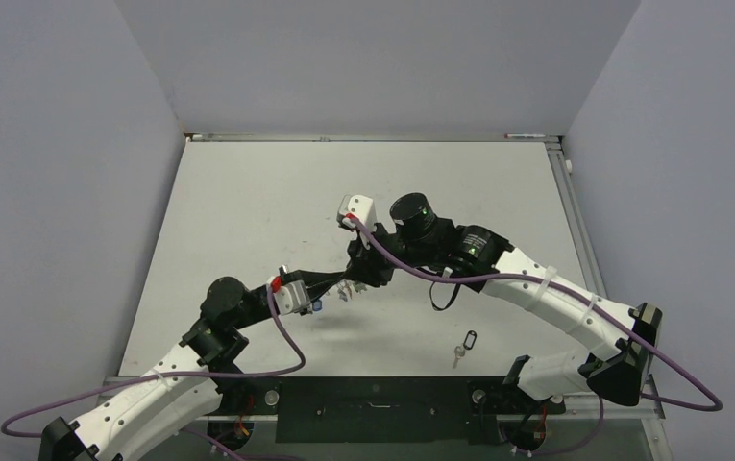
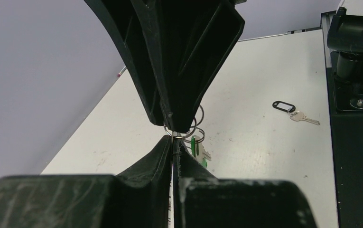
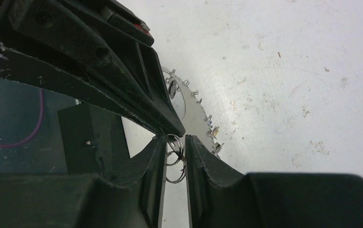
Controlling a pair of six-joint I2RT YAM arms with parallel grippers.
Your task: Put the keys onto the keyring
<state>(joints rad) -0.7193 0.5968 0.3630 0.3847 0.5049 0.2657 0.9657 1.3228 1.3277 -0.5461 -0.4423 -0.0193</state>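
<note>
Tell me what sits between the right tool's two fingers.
Silver wire rings sit in the gap of the right tool, clearest in the right wrist view.

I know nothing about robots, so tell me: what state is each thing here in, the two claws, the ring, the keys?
left gripper: shut, pinching the keyring.
right gripper: jaws narrowly apart around the keyring; grip unclear.
keyring: held above the table between both grippers.
green key: hanging just below the keyring.
black-tagged key: lying loose on the table, apart.
</note>
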